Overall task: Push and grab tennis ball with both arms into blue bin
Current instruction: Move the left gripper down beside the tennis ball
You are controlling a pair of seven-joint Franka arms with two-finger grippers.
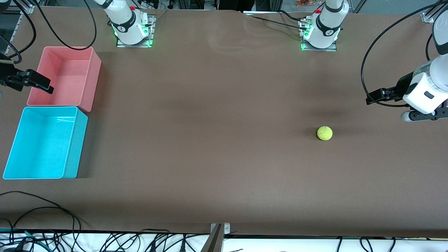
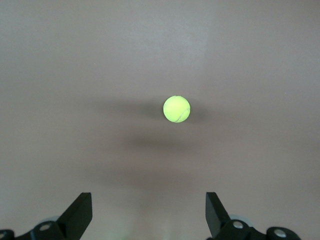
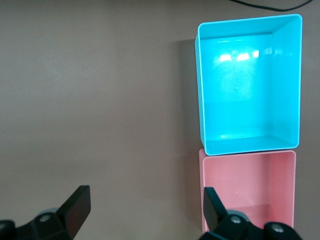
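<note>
Toward left arm's end: tennis ball lay alone, well apart from blue bin.
Nearer: left gripper, jaws wide, empty.
Right gripper: wide, empty, by bins.

A: What lettering can be read on the tennis ball, the blue bin or the pink bin?

B: None. The ball shows only a faint seam; both bins are plain.

A: And on the arm bases?

B: Each base bears a small dark round emblem, too small to read.
</note>
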